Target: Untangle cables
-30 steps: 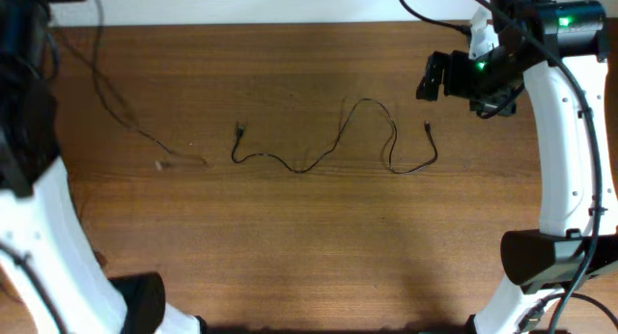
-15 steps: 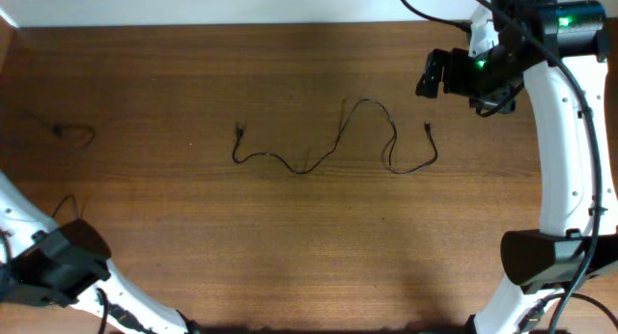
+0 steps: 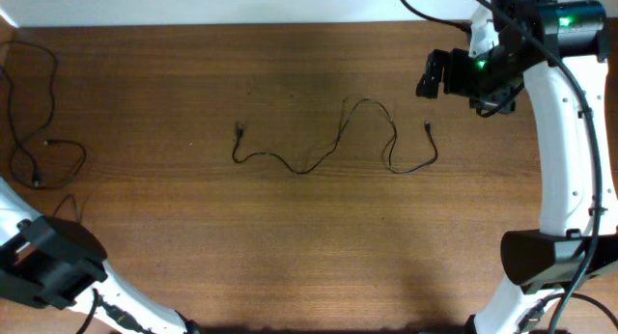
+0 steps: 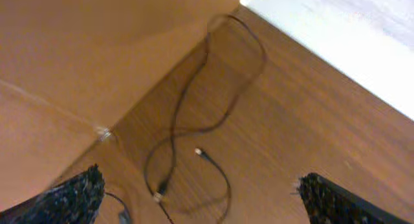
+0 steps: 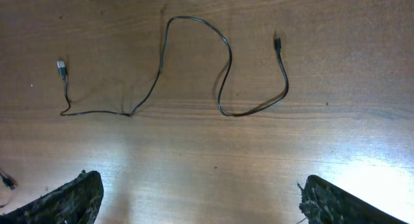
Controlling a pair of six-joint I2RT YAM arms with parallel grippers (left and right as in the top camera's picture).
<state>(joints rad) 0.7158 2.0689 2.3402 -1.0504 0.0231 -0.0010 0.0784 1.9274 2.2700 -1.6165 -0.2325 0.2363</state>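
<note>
As it lies flat, thin black cable [image 5: 161, 59] meanders.

No text, label, brand, number or sign can be read in any view

wide bare tabletop [image 3: 309, 247] around middle cable [image 3: 333, 146]; second cable [image 3: 84, 157] crowds left edge (beside side wall [image 4: 97, 43]).

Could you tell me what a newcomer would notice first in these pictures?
A thin black cable snakes alone across the middle of the wooden table, a plug at each end. A second cable lies looped at the table's far left edge. The left gripper and right gripper hold nothing, jaws open.
</note>
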